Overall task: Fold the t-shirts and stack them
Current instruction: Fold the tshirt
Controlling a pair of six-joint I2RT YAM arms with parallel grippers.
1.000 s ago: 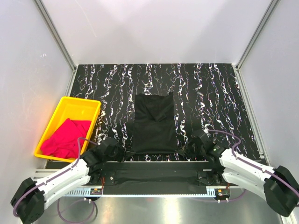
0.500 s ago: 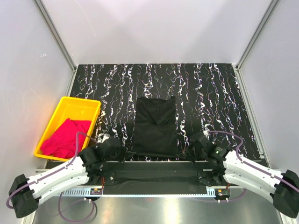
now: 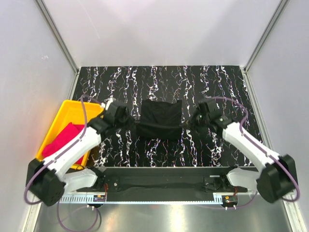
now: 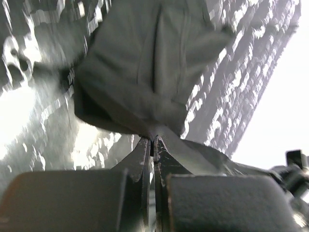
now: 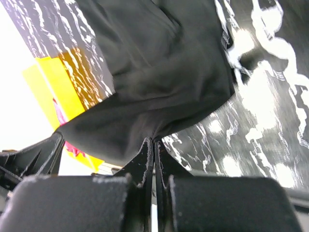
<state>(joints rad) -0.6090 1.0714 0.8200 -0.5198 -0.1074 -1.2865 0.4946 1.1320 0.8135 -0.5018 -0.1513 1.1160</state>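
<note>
Your left gripper (image 3: 126, 121) and right gripper (image 3: 193, 121), each clamped tight on a hem corner of the black shirt (image 3: 161, 118), now sit nearer 12 o'clock than a second ago, doubling it over mid-table, so this fold looks nearly done while the pink shirt (image 3: 60, 142) waits at 9 o'clock.

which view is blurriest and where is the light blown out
left wrist: worst, the black t-shirt and marbled tabletop are smeared and washed grey, with a blown-out white patch at the right edge; right wrist: sharper, cloth folds readable, but overexposed white along the left edge beside the yellow tray; top external: sharp and evenly lit.
</note>
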